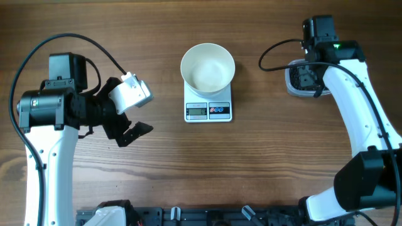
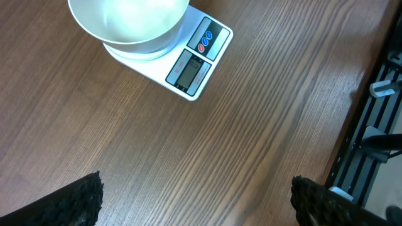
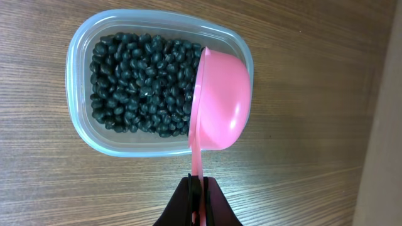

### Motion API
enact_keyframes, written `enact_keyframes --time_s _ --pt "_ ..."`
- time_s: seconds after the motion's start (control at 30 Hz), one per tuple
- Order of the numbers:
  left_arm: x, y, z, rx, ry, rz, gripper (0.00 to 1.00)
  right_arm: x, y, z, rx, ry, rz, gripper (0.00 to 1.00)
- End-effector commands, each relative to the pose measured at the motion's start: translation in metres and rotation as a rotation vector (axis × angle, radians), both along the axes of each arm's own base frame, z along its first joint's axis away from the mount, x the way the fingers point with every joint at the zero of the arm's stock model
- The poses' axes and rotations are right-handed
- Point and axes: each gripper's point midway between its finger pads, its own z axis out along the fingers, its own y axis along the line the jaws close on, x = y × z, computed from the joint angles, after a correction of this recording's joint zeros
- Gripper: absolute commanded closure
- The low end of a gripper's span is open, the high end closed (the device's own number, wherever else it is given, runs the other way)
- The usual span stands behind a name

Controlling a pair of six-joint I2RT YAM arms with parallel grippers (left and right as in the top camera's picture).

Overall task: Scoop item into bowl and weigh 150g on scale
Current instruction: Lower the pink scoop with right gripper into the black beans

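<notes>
Wooden brown tabletop (image 1: 188,163), overhead view. At centre, a small flat white rectangular digital scale (image 1: 208,112) carries a round plain white bowl (image 1: 208,68). The bowl covers the scale's 12 o'clock part, and the grey display and round buttons show at its 6 o'clock edge. At 9 o'clock from the scale, well apart from it, the left pincer (image 2: 198,204) hovers over bare wood with its black fingers (image 2: 81,201) spread wide, gripping nothing.

At 2 o'clock from the scale, a clear rounded-rectangular plastic tub (image 3: 78,129) sits under the right arm. In the right wrist view the tub holds many tiny round black beads (image 3: 138,81). A pink plastic scoop (image 3: 220,103) stands on edge over the tub's 3 o'clock end, its rim meeting the beads and its rounded back turned toward 3 o'clock. The scoop's thin handle runs down to 6 o'clock, where the right pincer (image 3: 200,188) is pressed together on it, pinching it.
</notes>
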Motion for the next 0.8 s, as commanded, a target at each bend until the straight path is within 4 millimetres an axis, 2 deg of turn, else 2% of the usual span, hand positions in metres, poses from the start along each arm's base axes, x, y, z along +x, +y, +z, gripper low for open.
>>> enact_keyframes --time_s 0.0,0.37,0.5,0.77 --pt "0.001 -0.003 0.011 -0.017 -0.044 -0.019 0.0 0.001 -0.003 -0.003 -0.018 0.02 0.005 0.96" --pt "0.001 -0.003 0.011 -0.017 -0.044 -0.019 0.0 0.002 -0.003 -0.022 -0.021 0.073 0.006 0.96" --pt "0.001 -0.003 0.011 -0.017 -0.044 -0.019 0.0 0.003 0.011 -0.029 0.059 0.083 0.028 0.96" --pt "0.001 -0.003 0.011 -0.017 -0.044 -0.019 0.0 0.003 0.022 -0.033 0.13 0.088 0.045 0.96"
